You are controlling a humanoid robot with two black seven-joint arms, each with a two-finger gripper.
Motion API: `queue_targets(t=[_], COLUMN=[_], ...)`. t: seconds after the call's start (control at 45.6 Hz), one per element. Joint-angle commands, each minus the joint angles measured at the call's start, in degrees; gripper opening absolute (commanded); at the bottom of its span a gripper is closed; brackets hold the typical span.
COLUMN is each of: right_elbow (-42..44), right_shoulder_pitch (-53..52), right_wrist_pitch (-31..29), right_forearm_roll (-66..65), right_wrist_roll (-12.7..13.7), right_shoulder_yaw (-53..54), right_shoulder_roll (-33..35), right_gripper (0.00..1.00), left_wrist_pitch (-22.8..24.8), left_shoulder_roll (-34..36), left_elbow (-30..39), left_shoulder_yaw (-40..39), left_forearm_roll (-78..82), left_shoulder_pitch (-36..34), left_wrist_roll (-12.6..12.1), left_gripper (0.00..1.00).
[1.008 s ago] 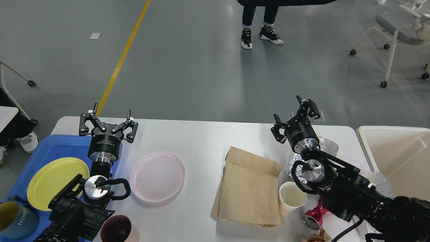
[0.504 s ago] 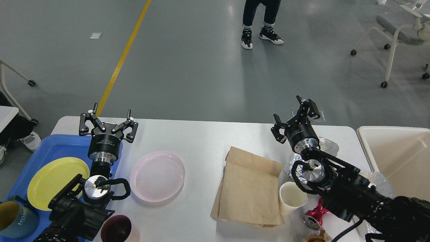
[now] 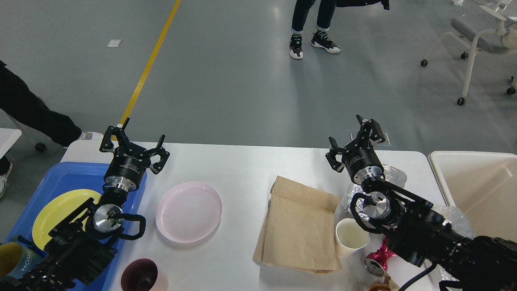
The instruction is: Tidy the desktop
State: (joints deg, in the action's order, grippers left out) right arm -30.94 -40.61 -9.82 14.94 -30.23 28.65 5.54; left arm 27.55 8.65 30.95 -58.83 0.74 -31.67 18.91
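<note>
The white desktop [image 3: 242, 165] spans the lower half of the head view. On it lie a pink plate [image 3: 189, 211], a brown paper bag [image 3: 301, 226], a white paper cup [image 3: 351, 237], a maroon cup [image 3: 139, 275], a crushed red can [image 3: 375, 260] and crumpled foil [image 3: 394, 174]. My left gripper [image 3: 135, 139] is open and empty above the desktop's far left, beside the blue tray [image 3: 68, 178]. My right gripper [image 3: 352, 139] is open and empty above the far right of the desktop, over the foil.
The blue tray holds a yellow plate [image 3: 56, 212] and a blue mug [image 3: 16, 260]. A cream bin [image 3: 480, 182] stands off the right end. People stand on the floor beyond: legs [image 3: 313, 24] at the back, another [image 3: 36, 113] at the left. An office chair [image 3: 480, 32] is at far right.
My left arm has shifted left and its gripper has turned slightly right. A person has come in at the left edge. My right arm has not moved.
</note>
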Motion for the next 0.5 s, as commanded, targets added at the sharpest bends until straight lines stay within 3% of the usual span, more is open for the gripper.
queue_targets(t=[0.0,0.132,0.241,0.482], right_elbow=[0.0,0.0,-0.1,-0.1], right_shoulder_pitch=[0.0,0.0,0.0,0.0], right_wrist_pitch=[0.1,0.0,0.0,0.0], right_forearm_roll=[0.0,0.0,0.0,0.0], right_wrist_roll=[0.0,0.0,0.0,0.0], right_shoulder_yaw=[0.0,0.0,0.0,0.0], right_shoulder_roll=[0.0,0.0,0.0,0.0], right_gripper=[1.00,1.00,1.00,1.00], left_wrist_pitch=[-5.6,-12.5,-16.7,-17.4], left_shoulder_roll=[4.0,7.3,8.4,9.2], left_elbow=[0.2,0.0,-0.2,-0.4], left_shoulder_yaw=[5.4,10.7,20.2,47.6], left_forearm_roll=[0.0,0.0,0.4,0.8], left_shoulder_pitch=[-3.4,-8.2,-13.1,-24.5], left_wrist_roll=[-0.1,-0.1,-0.1,-0.2], left_gripper=[1.00,1.00,1.00,1.00])
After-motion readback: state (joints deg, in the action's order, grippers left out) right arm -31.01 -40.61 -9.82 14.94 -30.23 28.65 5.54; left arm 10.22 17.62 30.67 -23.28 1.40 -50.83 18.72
